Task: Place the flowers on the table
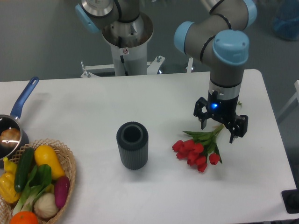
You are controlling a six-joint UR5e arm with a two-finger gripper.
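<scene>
The flowers (198,148), a bunch of red tulip buds with green stems and leaves, lie flat on the white table (93,102), right of centre, buds pointing to the front left. My gripper (218,131) hangs well above the stem ends at the bunch's back right. Its fingers are spread apart and hold nothing. The dark ribbed vase (132,145) stands upright and empty to the left of the flowers.
A wicker basket (65,154) of vegetables sits at the front left corner. A saucepan with a blue handle (24,97) is at the left edge. The robot's base (126,37) stands behind the table's far edge.
</scene>
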